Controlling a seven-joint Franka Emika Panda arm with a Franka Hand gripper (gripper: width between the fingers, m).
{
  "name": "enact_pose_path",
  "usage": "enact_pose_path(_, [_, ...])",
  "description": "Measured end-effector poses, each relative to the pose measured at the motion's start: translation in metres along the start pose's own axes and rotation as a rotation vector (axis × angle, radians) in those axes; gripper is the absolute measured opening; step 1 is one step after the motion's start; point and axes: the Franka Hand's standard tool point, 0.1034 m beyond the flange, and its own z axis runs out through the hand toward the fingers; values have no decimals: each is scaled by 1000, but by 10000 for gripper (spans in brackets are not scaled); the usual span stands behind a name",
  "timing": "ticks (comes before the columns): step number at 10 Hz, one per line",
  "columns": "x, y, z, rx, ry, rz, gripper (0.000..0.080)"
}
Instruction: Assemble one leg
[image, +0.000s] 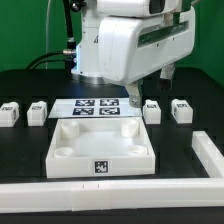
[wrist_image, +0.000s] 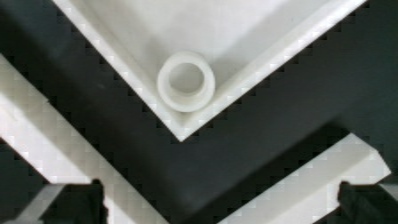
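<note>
Four look-alike white legs stand on the black table in the exterior view: two at the left (image: 10, 112) (image: 37, 110) and two at the right (image: 152, 110) (image: 181, 108). The large white panel (image: 100, 148) lies in the middle, with a tag on its front wall. My gripper (image: 149, 88) hangs above the panel's front right corner, away from the legs. In the wrist view the gripper (wrist_image: 214, 206) is open and empty, with its dark fingers (wrist_image: 64, 206) wide apart. Below it show the panel's corner (wrist_image: 125, 45) and a round socket (wrist_image: 185, 83). No leg shows in the wrist view.
The marker board (image: 95, 107) lies behind the panel. A white rail runs along the front (image: 110, 196) and up the exterior view's right (image: 206, 150). Black cables (image: 50, 58) hang at the back left. Two white bands (wrist_image: 54, 130) cross the wrist view.
</note>
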Motion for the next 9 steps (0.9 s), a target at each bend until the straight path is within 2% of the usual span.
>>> enact_pose_path(9, [0, -1, 2, 3, -2, 0, 650])
